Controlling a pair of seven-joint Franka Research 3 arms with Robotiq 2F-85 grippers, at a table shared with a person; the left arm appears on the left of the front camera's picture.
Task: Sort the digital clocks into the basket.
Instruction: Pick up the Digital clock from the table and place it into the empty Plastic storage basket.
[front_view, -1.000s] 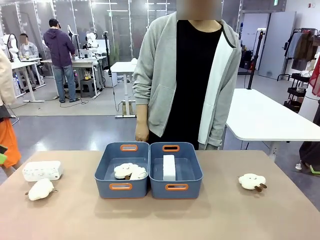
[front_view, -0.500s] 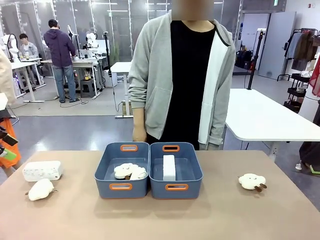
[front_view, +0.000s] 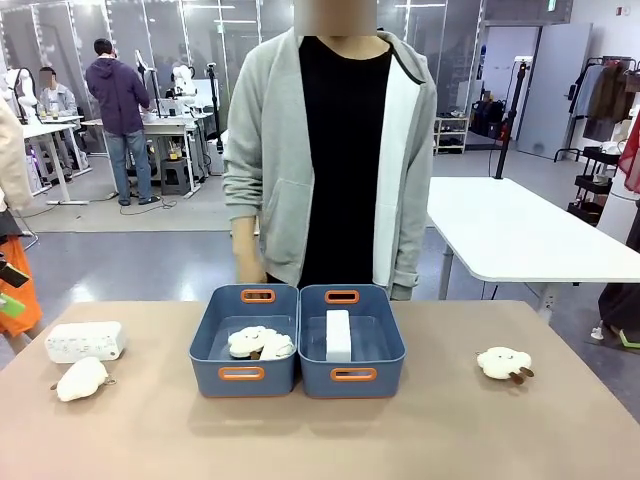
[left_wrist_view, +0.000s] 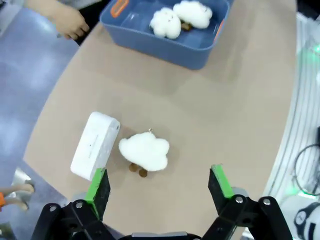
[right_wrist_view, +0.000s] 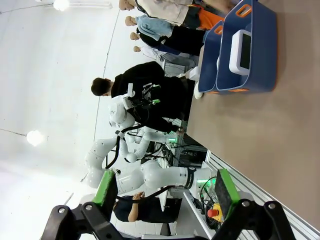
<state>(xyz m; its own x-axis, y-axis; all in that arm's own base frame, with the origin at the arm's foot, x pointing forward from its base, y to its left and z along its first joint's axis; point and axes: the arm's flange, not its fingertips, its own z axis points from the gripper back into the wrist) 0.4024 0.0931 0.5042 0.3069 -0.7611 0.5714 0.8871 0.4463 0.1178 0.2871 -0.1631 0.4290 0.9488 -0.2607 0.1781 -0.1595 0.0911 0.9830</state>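
Note:
One white digital clock (front_view: 338, 335) lies inside the right blue basket (front_view: 386, 379). In the right wrist view this clock (right_wrist_view: 240, 51) shows its grey-green display above the basket wall (right_wrist_view: 265, 50). The other clock (front_view: 85, 341) lies on the table at the far left, beside a cream plush toy (front_view: 82, 378). My left gripper (left_wrist_view: 159, 184) hangs open high above that clock (left_wrist_view: 95, 145) and the plush toy (left_wrist_view: 145, 151). My right gripper (right_wrist_view: 165, 187) is open and holds nothing, far from the baskets.
The left blue basket (front_view: 214, 378) holds two plush toys (front_view: 260, 342). Another plush toy (front_view: 503, 363) lies at the table's right. A person (front_view: 330, 150) stands at the far edge behind the baskets, one hand (left_wrist_view: 65, 22) hanging near the left basket's corner.
The person has shifted toward the picture's left behind the baskets. The clocks, plush toys and baskets lie where they were.

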